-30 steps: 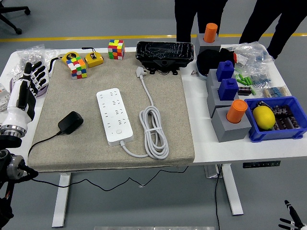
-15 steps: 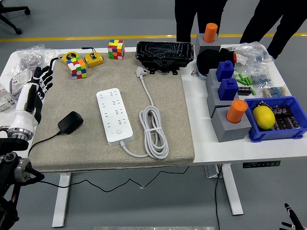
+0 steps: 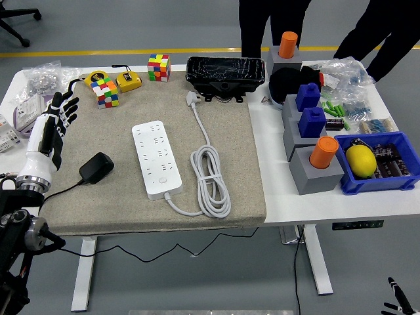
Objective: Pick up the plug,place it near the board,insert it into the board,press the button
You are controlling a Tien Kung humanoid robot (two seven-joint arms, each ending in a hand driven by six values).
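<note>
The black plug (image 3: 96,167) lies on the grey mat (image 3: 118,203) at its left side, with a thin black cable trailing off the near left edge. The white power board (image 3: 156,158) lies in the middle of the mat, its white cord (image 3: 210,182) coiled to its right. My left hand (image 3: 56,121) hovers over the mat's left edge, behind and to the left of the plug, fingers spread and empty. Only a small part of my right hand (image 3: 396,296) shows, at the lower right corner below the table.
Two colour cubes (image 3: 106,90) (image 3: 158,66), two yellow tape measures (image 3: 128,81) and a black box (image 3: 226,73) stand at the back. Grey blocks with orange cylinders (image 3: 319,162) and a blue bin (image 3: 377,180) fill the right side. People (image 3: 272,20) stand behind the table.
My left hand has moved to the right, from the table's left edge to over the mat's edge, closer to the plug. Nothing else on the table has moved.
</note>
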